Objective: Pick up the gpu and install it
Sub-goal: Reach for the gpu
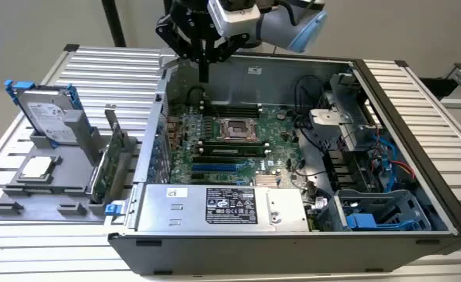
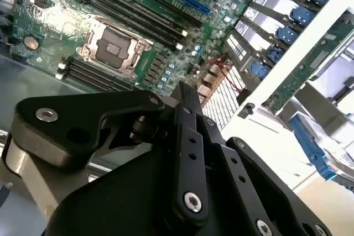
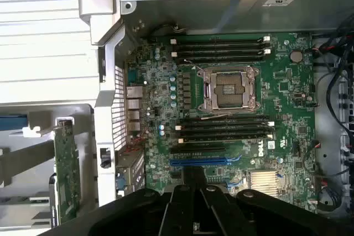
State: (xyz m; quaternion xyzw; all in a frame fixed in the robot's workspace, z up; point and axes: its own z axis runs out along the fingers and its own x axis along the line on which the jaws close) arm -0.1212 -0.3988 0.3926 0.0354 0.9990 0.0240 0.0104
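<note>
Hardly begun — black metal gripper [image 1: 204, 71] hovering over the open dark computer case [image 1: 293, 258], fingers clenched on nothing, thin green-board gpu [image 1: 105, 170] upright in the grey plastic rack [image 1: 34, 189] alongside — uninstalled.

1 gpu [image 1: 105, 167], 1 hard drive [image 1: 50, 114] with blue rails, 1 CPU chip [image 1: 36, 168], 1 grey holder [image 1: 26, 194] under those three; 1 open computer case [image 1: 293, 249], inside it 1 motherboard [image 3: 287, 81], 1 empty CPU socket [image 3: 229, 89], 2 banks of memory slots [image 3: 221, 51], 1 blue expansion slot [image 3: 204, 161], 1 silver heatsink [image 3: 264, 179], 1 power supply [image 1: 223, 205]; 1 gripper [image 1: 204, 70], 1 robot arm [image 1: 293, 26]
</note>
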